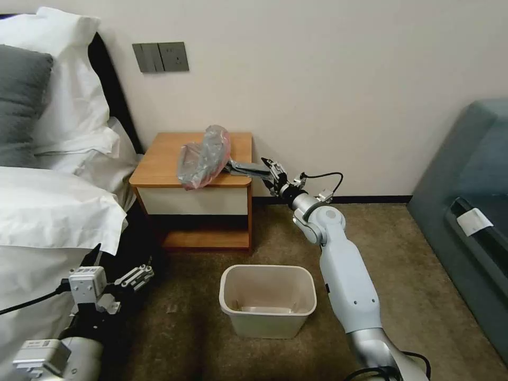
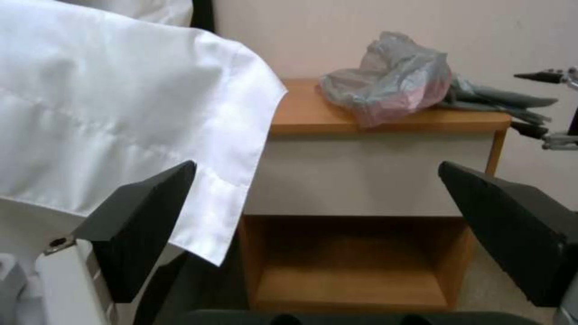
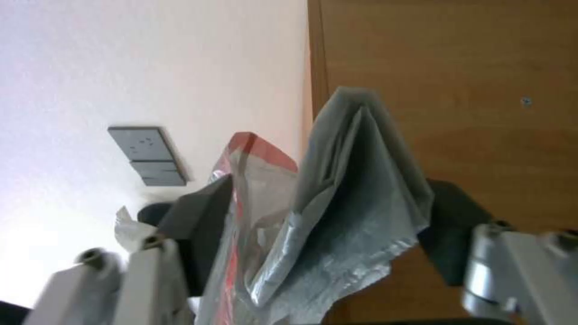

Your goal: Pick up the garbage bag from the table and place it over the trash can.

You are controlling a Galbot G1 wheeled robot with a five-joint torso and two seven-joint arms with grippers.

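White-sheeted bed with white and grey pillows (image 1: 47,174) along left side, sheet corner draped near the nightstand. Dark teal upholstered sofa (image 1: 471,211) at right edge. Small orange-brown wooden nightstand, white drawer front, low shelf, tabletop (image 1: 159,161) against far wall between bed and sofa. Small cream-beige rectangular plastic trash can (image 1: 267,301) on brown carpet, near side of nightstand, slightly right, apart from it. Grey wall switch panel (image 1: 160,56) above nightstand, far wall. Crinkly translucent grey plastic garbage bag with pinkish-red edge (image 1: 203,156) bunched on tabletop at right-front part, one fold hanging over front edge, upper part raised off the wood. Right gripper (image 1: 233,166) reaching in from the right over tabletop's right edge, closing around the bag's end, not yet gripping it: right wrist view has grey film and red-edged strip (image 3: 337,203) between both spread dark pads (image 3: 198,216). Left gripper (image 1: 135,278) low at near left beside bed, idle, released, fingers (image 2: 138,225) spread wide, facing nightstand front, well apart from bag.
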